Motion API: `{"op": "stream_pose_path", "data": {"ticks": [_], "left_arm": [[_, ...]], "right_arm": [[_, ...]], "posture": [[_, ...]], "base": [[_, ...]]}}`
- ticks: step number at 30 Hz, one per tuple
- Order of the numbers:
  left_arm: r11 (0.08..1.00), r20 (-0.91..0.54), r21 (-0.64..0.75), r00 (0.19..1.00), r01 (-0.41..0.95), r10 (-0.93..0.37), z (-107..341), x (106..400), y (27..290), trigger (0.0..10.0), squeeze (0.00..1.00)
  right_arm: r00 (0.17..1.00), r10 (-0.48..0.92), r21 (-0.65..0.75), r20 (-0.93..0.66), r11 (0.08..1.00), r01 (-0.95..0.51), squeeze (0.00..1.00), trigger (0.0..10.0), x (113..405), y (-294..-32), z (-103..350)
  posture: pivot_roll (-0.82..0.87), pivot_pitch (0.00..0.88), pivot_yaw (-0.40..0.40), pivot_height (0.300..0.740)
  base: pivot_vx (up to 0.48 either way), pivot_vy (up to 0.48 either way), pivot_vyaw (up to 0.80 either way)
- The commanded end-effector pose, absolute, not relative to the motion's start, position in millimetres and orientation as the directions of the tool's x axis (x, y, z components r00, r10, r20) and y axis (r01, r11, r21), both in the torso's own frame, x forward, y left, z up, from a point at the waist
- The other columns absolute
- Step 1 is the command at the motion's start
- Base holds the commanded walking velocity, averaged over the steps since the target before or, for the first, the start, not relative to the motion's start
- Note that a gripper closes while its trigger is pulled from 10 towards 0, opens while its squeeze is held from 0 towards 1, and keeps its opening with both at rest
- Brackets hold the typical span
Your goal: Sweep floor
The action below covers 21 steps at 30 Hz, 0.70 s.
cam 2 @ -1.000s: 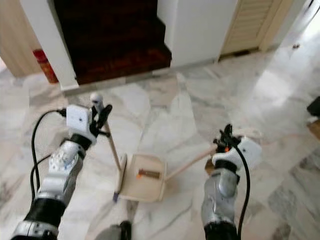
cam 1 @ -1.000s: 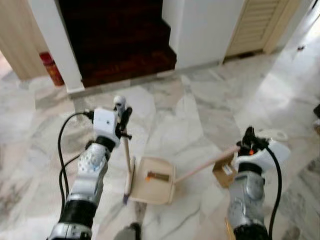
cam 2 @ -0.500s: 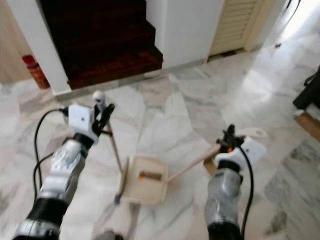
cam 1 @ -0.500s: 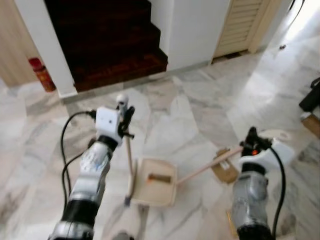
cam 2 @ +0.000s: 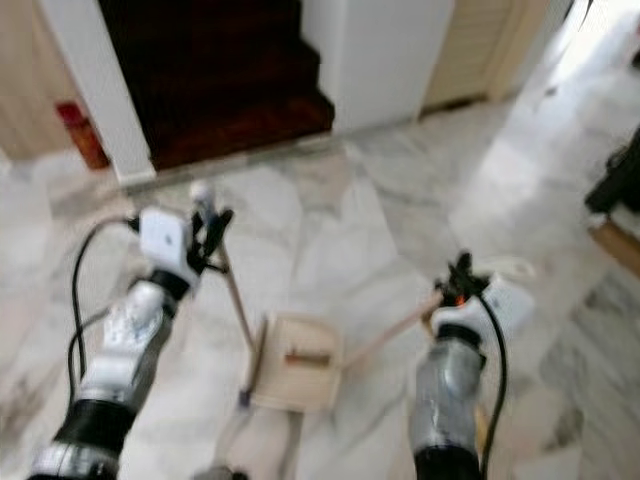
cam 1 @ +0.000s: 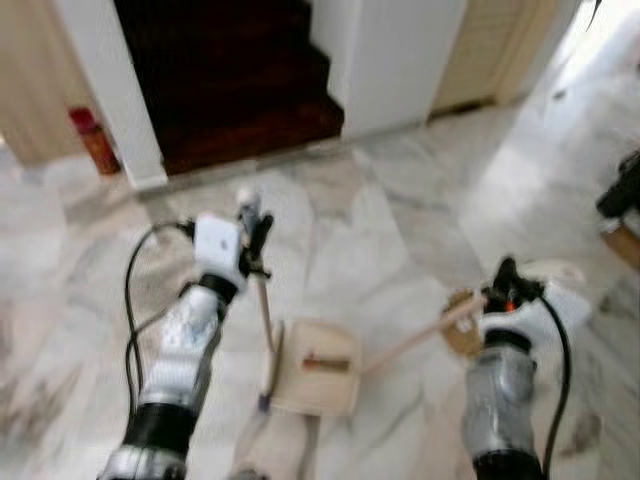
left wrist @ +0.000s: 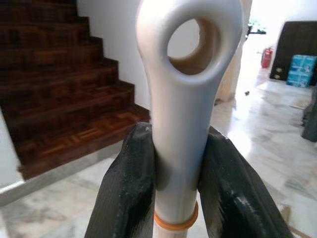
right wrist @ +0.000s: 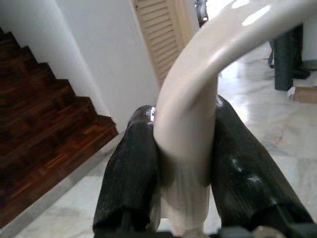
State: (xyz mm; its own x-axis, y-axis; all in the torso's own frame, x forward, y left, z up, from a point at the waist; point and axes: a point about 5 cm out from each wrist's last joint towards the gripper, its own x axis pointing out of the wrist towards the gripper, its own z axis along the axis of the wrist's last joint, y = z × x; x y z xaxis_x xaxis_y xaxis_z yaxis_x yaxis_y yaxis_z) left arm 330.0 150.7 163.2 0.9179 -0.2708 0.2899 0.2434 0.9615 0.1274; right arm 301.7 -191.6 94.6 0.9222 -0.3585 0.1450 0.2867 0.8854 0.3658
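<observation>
While the head views are blurred, the dustpan (cam 1: 312, 367) can be made out lying flat on the marble floor (cam 1: 400, 230), and it serves as the landmark: beyond it rises a dark wooden staircase (cam 1: 225, 80) flanked by white walls, with a red fire extinguisher (cam 1: 95, 140) standing at the foot of the wall to the far left of the pan, and a louvred door (cam 1: 490, 50) to the far right. A small brown scrap (cam 1: 327, 363) lies inside the pan. Beside the pan's right, near the right arm, a brownish cardboard piece (cam 1: 462, 332) sits on the floor. Nothing stands between the pan and the stairs. Its long handle (cam 1: 415, 336) runs up and to the right from the pan's right edge, slanting toward the right gripper (cam 1: 503, 283), whose two black fingers (right wrist: 133, 168) are clamped on the pale curved end of that handle. At the pan's left edge the broom (cam 1: 265, 320) stands nearly upright, its head touching the floor just beside the pan and its stick leaning slightly away toward the stairs. The left gripper (cam 1: 252, 232) is closed tight around the white looped top of the broom (left wrist: 181, 99), fingers (left wrist: 126, 198) pressing it from both sides.
</observation>
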Motion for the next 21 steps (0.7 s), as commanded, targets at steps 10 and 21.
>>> {"op": "stream_pose_path", "data": {"ticks": [10, 21], "left_arm": [[0.951, 0.37, 0.132, 0.876, 0.278, -0.308, 182.7, 329.6, 137.6, 10.0, 0.0], [0.955, 0.364, 0.126, 0.883, 0.27, -0.297, 181.2, 328.6, 139.4, 10.0, 0.0]], "right_arm": [[0.911, -0.381, 0.403, 0.159, 0.867, 0.293, 0.0, 10.0, 302.8, -195.6, 98.9], [0.911, -0.382, 0.401, 0.156, 0.867, 0.295, 0.0, 10.0, 303.2, -196.4, 98.9]], "posture": [[0.17, 0.102, -0.082, 0.74], [0.17, 0.112, -0.085, 0.74]], "base": [[0.0, 0.276, 0.0], [0.0, 0.278, 0.0]]}}
